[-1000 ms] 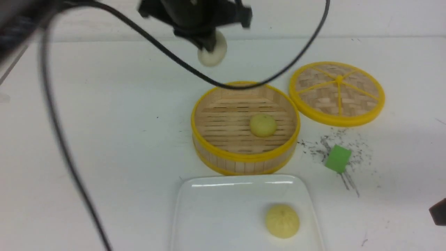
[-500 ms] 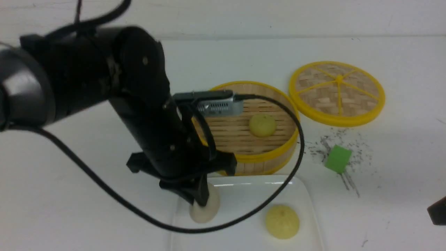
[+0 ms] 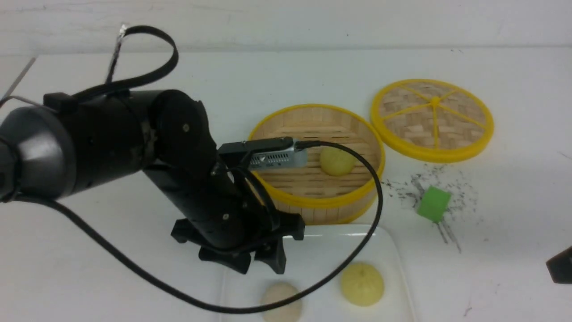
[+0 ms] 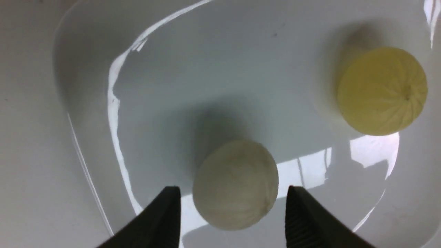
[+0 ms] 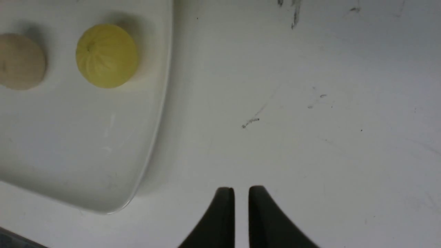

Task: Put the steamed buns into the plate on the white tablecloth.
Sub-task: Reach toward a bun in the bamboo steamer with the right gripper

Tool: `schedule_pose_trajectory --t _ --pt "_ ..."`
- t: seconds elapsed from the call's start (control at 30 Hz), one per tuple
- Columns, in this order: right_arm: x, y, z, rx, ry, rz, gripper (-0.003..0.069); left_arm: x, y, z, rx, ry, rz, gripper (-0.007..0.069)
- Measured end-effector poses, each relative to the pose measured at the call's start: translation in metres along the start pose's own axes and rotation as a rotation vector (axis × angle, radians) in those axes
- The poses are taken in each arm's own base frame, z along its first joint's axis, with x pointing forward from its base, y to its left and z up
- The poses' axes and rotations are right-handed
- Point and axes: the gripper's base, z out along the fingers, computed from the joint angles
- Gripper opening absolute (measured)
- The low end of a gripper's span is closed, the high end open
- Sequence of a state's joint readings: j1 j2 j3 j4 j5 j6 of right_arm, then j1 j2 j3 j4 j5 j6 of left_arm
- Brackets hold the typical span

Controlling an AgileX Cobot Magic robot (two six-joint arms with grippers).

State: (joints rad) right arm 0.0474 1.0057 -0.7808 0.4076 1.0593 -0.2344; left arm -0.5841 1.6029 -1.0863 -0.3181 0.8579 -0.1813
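On the plate (image 3: 313, 250) we have two buns: the pale bun (image 3: 279, 297) and a yellow bun (image 3: 362, 284) close to the right rim, with bare plate between them. The third bun (image 3: 337, 162) sits inside the steamer (image 3: 313, 201), nearer its right wall, with open slats to its left.

Our left end effector (image 3: 255, 264) is released; its tips stand wide apart above the plate's far left part, and we see the pale bun below in the gap in the left wrist view. Our right end effector (image 5: 242, 188) has only a narrow gap between its tips, its grasp unfilled, over bare tablecloth (image 5: 310, 155) to the right of the plate.

The plate's far rim runs just in front of the steamer, leaving us little room there. Its near right corner shows in the right wrist view, with open tablecloth beyond. To the right we have a wide clear stretch; a flat green patch lies at its far part, between the lid (image 3: 424, 152) and the plate's level. The lid's edge is right against or just beside the steamer; we cannot tell which. A cable (image 3: 237, 309) on our left arm loops across our view of the steamer and plate.
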Motion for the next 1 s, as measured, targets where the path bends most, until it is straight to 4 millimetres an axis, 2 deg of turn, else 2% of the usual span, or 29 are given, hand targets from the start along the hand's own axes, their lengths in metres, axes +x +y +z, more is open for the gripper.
schedule_pose_trajectory --t 0.1,0.2,0.27,0.3,0.33,0.4,0.47,0.5,0.53,0.63,0.8,0.83,0.87,1.0 --pt "0.000 0.004 0.000 -0.040 -0.004 0.003 0.0089 -0.005 -0.002 -0.008 -0.015 -0.036 0.035 0.0410" --pt "0.001 0.015 0.002 -0.107 0.008 -0.071 0.0090 -0.015 -0.003 -0.025 -0.053 -0.079 0.089 0.0351" --pt "0.003 0.025 0.003 -0.149 0.025 -0.129 0.0090 -0.023 -0.001 -0.041 -0.089 -0.101 0.109 0.0260" --pt "0.003 0.026 0.004 -0.155 0.028 -0.135 0.0090 -0.025 0.000 -0.043 -0.092 -0.108 0.110 0.0250" --pt "0.004 0.032 0.007 -0.180 0.062 -0.173 0.0088 -0.033 0.006 -0.056 -0.127 -0.126 0.111 0.0163" --pt "0.003 0.037 0.011 -0.187 0.099 -0.204 0.0067 -0.041 0.019 -0.070 -0.165 -0.154 0.099 0.0059" --pt "-0.001 0.039 0.013 -0.185 0.123 -0.221 0.0045 -0.046 0.031 -0.079 -0.196 -0.174 0.080 0.0027" --pt "-0.011 0.041 0.018 -0.164 0.160 -0.236 0.0003 -0.051 0.046 -0.086 -0.226 -0.183 0.048 0.0009" --pt "-0.019 0.043 0.021 -0.156 0.177 -0.229 -0.0009 -0.052 0.056 -0.089 -0.245 -0.176 0.028 0.0008" --pt "-0.050 0.048 0.034 -0.128 0.196 -0.199 -0.0014 -0.051 0.081 -0.097 -0.279 -0.144 -0.013 0.0008" --pt "-0.104 0.069 0.064 -0.133 0.177 -0.231 0.0020 -0.050 0.098 -0.102 -0.293 -0.124 -0.016 0.0008" --pt "-0.108 0.071 0.067 -0.136 0.176 -0.237 0.0024 -0.050 0.098 -0.102 -0.293 -0.123 -0.015 0.0008" --pt "-0.124 0.082 0.077 -0.134 0.154 -0.268 0.0064 -0.050 0.100 -0.103 -0.293 -0.120 -0.013 0.0008" --pt "-0.160 0.099 0.110 -0.117 0.121 -0.322 0.0204 -0.050 0.098 -0.103 -0.274 -0.119 -0.015 0.0008"
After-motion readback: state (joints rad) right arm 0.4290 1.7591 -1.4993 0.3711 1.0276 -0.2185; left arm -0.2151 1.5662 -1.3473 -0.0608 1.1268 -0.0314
